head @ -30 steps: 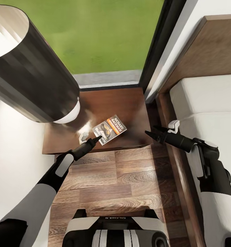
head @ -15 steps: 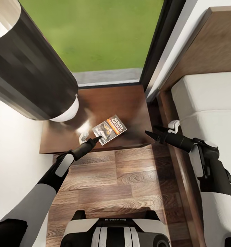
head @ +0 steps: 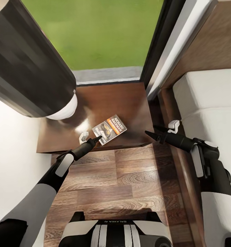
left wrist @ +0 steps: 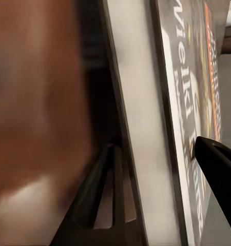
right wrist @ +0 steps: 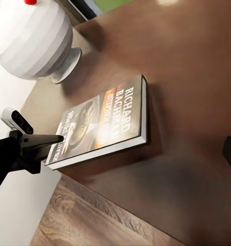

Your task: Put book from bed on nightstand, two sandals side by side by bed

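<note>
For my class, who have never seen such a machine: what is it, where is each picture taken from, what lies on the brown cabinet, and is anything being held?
It is a simulated two-armed robot. The head view looks down from its head; each wrist view looks along one gripper. On the nightstand lie the book and a lamp's white base. The left gripper has its fingers either side of the book's near corner; whether it grips is unclear. The right gripper hovers beside the bed, seemingly holding nothing.

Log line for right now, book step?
stage: reaching for book | book: flat on nightstand | left gripper: open, at book's corner | right gripper: open, empty
</note>
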Motion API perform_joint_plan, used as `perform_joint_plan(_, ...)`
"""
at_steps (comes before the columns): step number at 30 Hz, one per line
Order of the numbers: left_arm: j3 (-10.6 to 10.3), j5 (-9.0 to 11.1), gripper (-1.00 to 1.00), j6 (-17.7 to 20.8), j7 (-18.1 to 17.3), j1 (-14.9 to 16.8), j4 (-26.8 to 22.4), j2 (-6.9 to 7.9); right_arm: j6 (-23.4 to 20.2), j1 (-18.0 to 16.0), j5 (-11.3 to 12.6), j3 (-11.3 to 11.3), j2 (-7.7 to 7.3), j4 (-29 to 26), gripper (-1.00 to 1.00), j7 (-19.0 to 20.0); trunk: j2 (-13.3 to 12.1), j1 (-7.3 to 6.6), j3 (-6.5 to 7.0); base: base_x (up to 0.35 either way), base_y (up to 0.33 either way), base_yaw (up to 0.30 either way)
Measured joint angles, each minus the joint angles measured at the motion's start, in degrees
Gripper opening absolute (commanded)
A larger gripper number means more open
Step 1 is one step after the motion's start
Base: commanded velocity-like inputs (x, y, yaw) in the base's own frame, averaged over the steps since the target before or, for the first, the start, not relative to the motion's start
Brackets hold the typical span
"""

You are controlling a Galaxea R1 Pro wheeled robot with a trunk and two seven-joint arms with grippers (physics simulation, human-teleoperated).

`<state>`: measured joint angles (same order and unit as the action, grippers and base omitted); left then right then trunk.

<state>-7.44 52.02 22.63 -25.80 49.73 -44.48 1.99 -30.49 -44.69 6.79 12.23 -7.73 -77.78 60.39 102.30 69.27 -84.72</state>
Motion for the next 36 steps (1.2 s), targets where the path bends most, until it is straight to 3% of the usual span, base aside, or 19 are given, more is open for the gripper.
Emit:
perform_joint_plan(3,-0.1,1.2,-1.0,0.4,-0.2,0.0,-0.1,-0.03,0.0,0.0,0.0,0.0,0.0,0.0,1.0,0.0,1.2,0.65,-0.54,0.0,0.0,0.0)
perform_joint_plan(8,0.1,1.2,-1.0,0.3,-1.7,0.0,-0.1,0.02,0.0,0.0,0.0,0.0,0.0,0.0,1.0,0.0,3.2,1.75,-1.43,0.0,0.0,0.0)
perform_joint_plan(10,-0.1,1.2,-1.0,1.0,-0.4,0.0,-1.6,0.02,0.0,0.0,0.0,0.0,0.0,0.0,1.0,0.0,4.0,2.18,-1.79,0.0,0.0,0.0)
perform_joint_plan(21,-0.1,1.1,-1.0,0.7,-0.2,0.0,-1.8,0.02,0.0,0.0,0.0,0.0,0.0,0.0,1.0,0.0,4.0,2.2,-1.8,0.0,0.0,0.0)
perform_joint_plan(22,-0.1,1.1,1.0,0.7,-0.2,0.0,-1.8,0.02,0.0,0.0,0.0,0.0,0.0,0.0,1.0,0.0,4.0,2.2,-1.8,0.0,0.0,0.0)
perform_joint_plan(36,0.2,1.0,1.0,0.7,-0.3,0.0,-1.7,0.01,0.0,0.0,0.0,0.0,0.0,0.0,1.0,0.0,4.0,2.19,-1.8,0.0,0.0,0.0)
